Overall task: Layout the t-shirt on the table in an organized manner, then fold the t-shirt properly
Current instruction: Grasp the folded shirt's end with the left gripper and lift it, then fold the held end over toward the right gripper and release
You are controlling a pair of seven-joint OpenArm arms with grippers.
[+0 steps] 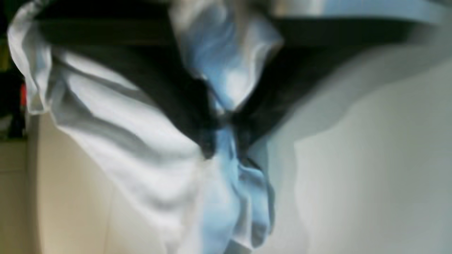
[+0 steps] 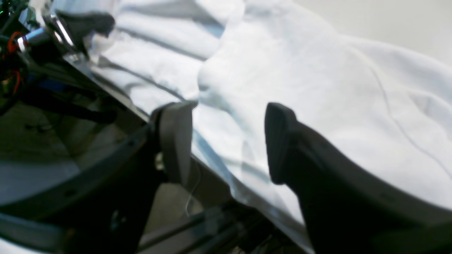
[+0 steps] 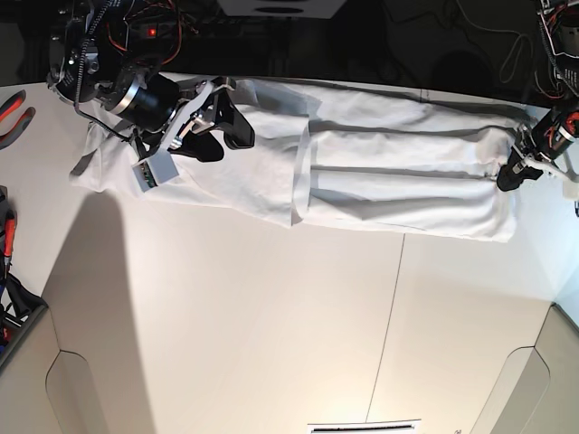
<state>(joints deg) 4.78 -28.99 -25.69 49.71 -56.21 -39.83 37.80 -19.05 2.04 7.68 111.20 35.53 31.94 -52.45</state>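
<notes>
The white t-shirt [image 3: 362, 176] lies stretched in a long band across the far part of the white table [image 3: 271, 316]. My right gripper [image 3: 226, 140] is at the shirt's left part, open, well above the cloth. In the right wrist view its fingers [image 2: 174, 141] stand apart with the shirt [image 2: 317, 106] between and beyond them, near the table's far edge. My left gripper [image 3: 505, 179] is at the shirt's right end, shut on the cloth. The blurred left wrist view shows the gripper [image 1: 222, 123] pinching a bunch of the shirt [image 1: 141, 141].
A thin dark seam [image 3: 393, 298] runs across the table. Red-handled pliers [image 3: 11, 108] lie at the far left edge. Cables and dark equipment [image 3: 362, 36] stand behind the table's far edge. The near corners of the table are cut off.
</notes>
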